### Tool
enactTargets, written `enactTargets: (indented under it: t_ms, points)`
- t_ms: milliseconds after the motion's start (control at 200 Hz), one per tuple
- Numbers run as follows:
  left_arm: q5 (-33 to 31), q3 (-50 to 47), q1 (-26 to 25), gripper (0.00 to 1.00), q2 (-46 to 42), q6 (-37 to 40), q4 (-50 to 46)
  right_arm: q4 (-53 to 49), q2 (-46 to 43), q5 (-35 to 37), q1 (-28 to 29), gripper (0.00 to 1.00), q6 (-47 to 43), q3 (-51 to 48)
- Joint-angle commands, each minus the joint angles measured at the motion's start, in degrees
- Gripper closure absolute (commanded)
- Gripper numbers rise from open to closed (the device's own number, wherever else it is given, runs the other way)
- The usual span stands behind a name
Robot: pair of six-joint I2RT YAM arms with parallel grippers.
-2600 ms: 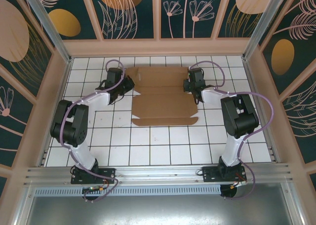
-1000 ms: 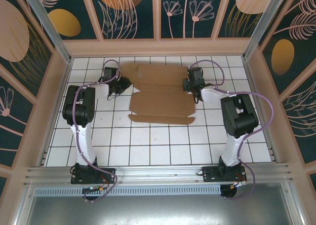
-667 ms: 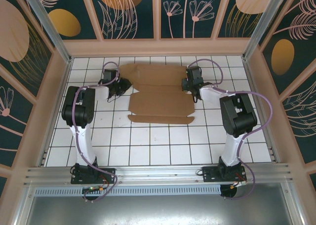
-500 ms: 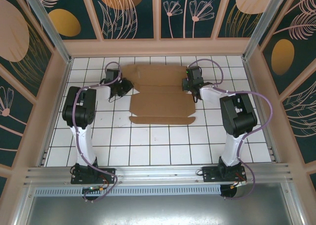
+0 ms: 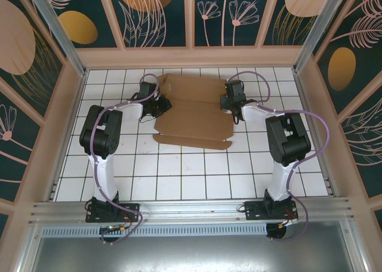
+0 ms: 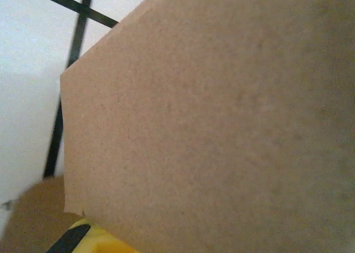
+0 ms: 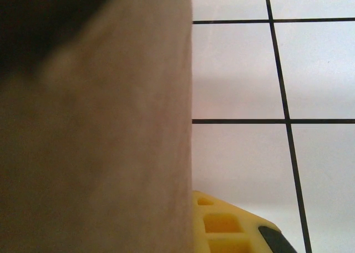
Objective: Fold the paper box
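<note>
Since the white surface is ruled by dark grout lines into glossy square tiles, I place things against that grid. One paper box of matte brown cardboard, flat, creased and notched into flaps, lies toward 12 o'clock. I count two hands on it. My right hand, at the box's 3 o'clock edge, is pinched tight on the sheet, with fibrous board against its one visible yellow finger. My left hand meets the 9 o'clock edge. Cardboard hides its jaws, so I cannot tell its opening.
</note>
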Motion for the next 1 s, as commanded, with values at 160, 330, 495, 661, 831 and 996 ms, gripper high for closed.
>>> enactTargets:
  t_ms: [160,330,495,661,831,996]
  points:
    - [-7.1,-2.7,-0.4,0.87,-4.9,2.3,0.5,-5.4,0.9,0.6,0.9,1.00,-2.7,-1.5]
    - [-2.9,-13.7,3.1,0.94,-10.5,-4.6,12.9,-5.1,0.7,0.5,0.5,1.00,-2.6,-2.0]
    - [0.1,-17.9,3.9,0.97,-15.8,-6.7,18.0,-5.2,0.9,0.7,0.3,1.00,-2.5,-2.0]
    - [-0.6,-23.4,3.6,1.00,-22.9,-4.0,17.9,-5.6,0.9,0.6,0.3,1.00,-2.5,-1.7]
    - [0.2,-26.1,-0.3,1.00,-24.5,-2.2,15.9,-5.8,1.1,0.5,0.2,1.00,-2.5,-1.0]
    - [1.0,-22.3,-2.2,1.00,-20.8,-0.4,12.1,-6.2,1.4,0.2,0.2,1.00,-2.5,-0.4]
